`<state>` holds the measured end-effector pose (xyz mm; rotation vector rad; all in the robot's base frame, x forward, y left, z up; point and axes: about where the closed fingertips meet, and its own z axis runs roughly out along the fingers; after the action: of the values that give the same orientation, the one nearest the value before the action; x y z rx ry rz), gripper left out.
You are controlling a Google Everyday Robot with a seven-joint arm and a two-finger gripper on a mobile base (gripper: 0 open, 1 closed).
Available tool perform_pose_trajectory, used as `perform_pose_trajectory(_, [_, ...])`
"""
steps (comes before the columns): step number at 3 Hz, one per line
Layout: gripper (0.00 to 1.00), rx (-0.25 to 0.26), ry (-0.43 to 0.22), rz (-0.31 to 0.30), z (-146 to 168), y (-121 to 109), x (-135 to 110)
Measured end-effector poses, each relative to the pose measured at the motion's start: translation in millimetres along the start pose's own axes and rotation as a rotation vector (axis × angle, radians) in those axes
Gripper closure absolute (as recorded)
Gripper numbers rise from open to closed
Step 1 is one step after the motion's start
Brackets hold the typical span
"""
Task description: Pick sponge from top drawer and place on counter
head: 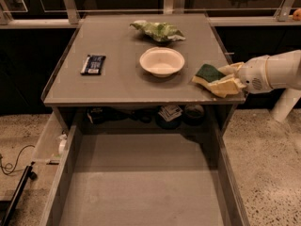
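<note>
The sponge [206,72], dark green over yellow foam, is at the right front edge of the counter [117,81]. It lies on or just above the surface. My gripper [217,78] reaches in from the right on its white arm. Its cream fingers [226,85] are opening around the sponge from the right side. The top drawer [141,187] is pulled out below the counter, and its grey bottom is bare.
A white bowl [162,61] stands left of the sponge. A crumpled green bag [157,30] lies at the back and a dark blue wrapper [93,64] at the left. Clutter [169,113] sits under the counter. A narrow side tray [49,138] sticks out at left.
</note>
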<state>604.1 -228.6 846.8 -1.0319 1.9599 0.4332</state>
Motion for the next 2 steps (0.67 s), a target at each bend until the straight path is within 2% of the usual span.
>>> perform_pose_trajectory(2, [0.34,0.0,0.0,0.0,0.1,0.0,0.0])
